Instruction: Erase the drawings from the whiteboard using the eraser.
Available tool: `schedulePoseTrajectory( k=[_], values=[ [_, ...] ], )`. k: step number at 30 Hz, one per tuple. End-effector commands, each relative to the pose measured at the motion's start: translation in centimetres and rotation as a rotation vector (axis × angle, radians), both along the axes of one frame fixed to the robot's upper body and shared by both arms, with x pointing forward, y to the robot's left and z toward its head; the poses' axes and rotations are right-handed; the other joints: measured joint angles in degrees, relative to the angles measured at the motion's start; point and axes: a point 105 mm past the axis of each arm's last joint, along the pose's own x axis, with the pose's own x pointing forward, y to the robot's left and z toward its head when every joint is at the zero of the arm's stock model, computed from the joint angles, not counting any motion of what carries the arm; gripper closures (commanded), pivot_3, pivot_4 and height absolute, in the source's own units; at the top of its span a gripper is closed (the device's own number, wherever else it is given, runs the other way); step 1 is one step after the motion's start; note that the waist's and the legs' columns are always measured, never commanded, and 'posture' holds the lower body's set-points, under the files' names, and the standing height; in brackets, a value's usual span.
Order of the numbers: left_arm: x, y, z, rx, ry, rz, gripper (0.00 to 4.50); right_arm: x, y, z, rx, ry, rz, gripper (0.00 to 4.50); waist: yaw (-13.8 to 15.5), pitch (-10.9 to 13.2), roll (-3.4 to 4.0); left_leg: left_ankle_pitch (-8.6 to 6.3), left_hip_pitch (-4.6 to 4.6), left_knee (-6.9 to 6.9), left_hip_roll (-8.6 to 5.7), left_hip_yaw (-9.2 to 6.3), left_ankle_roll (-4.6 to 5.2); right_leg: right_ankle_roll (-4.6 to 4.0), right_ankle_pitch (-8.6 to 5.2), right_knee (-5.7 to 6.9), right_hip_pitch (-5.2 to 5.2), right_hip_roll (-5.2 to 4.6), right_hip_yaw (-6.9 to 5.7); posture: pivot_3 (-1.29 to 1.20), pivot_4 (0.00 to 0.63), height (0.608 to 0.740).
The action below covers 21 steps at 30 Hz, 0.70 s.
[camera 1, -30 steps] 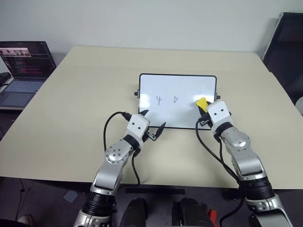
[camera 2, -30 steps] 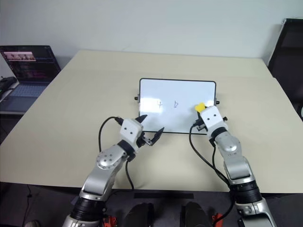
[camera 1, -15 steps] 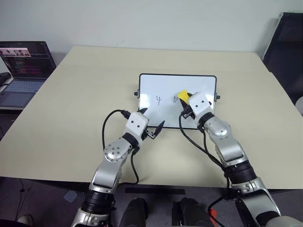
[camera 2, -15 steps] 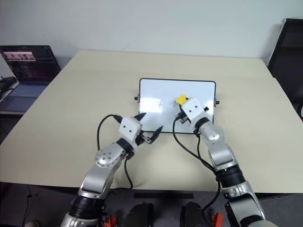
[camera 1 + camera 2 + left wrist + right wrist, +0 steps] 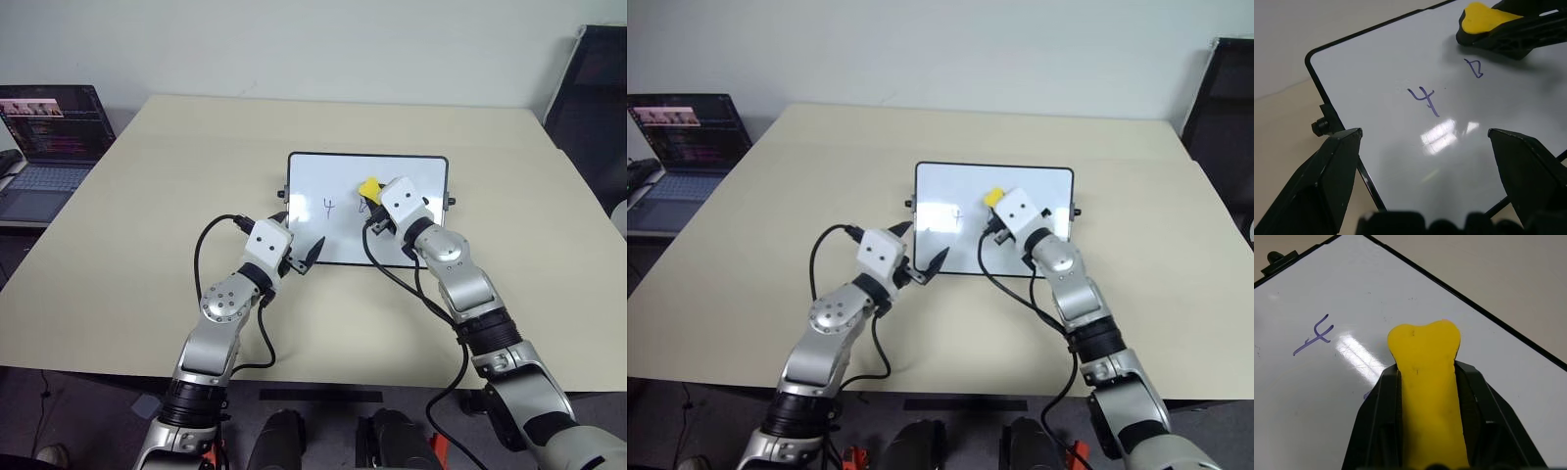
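Observation:
The whiteboard (image 5: 313, 181) lies flat in the middle of the beige table. A "4" drawing (image 5: 329, 207) and a second small squiggle (image 5: 1474, 68) to its right are on it. My right gripper (image 5: 372, 196) is shut on the yellow eraser (image 5: 369, 186). It holds the eraser over the board, right by the second squiggle. The eraser (image 5: 1427, 382) sits squeezed between the black fingers. My left gripper (image 5: 300, 232) stands open over the board's near left corner, holding nothing. The "4" (image 5: 1423, 100) lies just ahead of it.
An open laptop (image 5: 49, 127) sits on a side desk at the far left. A dark panel (image 5: 598, 88) stands off the table's far right corner. Bare tabletop (image 5: 176, 176) surrounds the board.
My right gripper carried the eraser leftwards across the board, from its right end to the second squiggle. My left gripper shifted a little to the left and away from me.

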Motion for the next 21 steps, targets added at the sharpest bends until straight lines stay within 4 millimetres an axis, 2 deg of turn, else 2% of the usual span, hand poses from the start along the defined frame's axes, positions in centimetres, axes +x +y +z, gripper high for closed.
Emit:
schedulePoseTrajectory(
  k=[1, 8, 13, 21],
  values=[
    [0.2, -0.5, 1.9, -0.007, -0.075, -0.021, 0.00, 0.7, -0.1, 1.8, -0.038, -0.042, -0.007, 3.36, 0.01, 0.00, 0.00, 0.00, 0.00, 0.00, 0.00, -0.01, 0.00, 0.00, 0.00, 0.00, 0.00, 0.00, -0.01, 0.00, 0.150, 0.740],
    [0.5, -0.3, 2.2, -0.004, -0.089, -0.017, 0.00, 1.5, -0.5, -0.1, -0.181, 0.044, -0.030, 3.36, -0.06, 0.00, 0.00, 0.00, 0.03, -0.01, 0.01, 0.00, 0.00, -0.01, 0.01, 0.03, 0.00, 0.00, 0.00, 0.00, 0.150, 0.740],
    [0.5, -0.1, 2.3, -0.008, -0.096, -0.002, 0.00, 0.6, -0.5, -1.5, -0.236, 0.090, -0.014, 3.36, -0.04, -0.01, 0.00, 0.00, 0.22, 0.02, 0.02, 0.00, 0.00, -0.02, 0.01, 0.04, 0.18, 0.00, 0.00, 0.00, 0.150, 0.740],
    [0.4, 0.7, 2.2, -0.009, -0.092, 0.028, 0.00, -2.0, -1.1, -4.9, -0.281, 0.180, 0.011, 3.36, 0.02, -0.01, -0.01, 0.00, 0.29, 0.05, 0.01, -0.04, 0.00, -0.01, 0.01, 0.01, 0.31, 0.00, -0.03, 0.00, 0.150, 0.740]
  ],
)
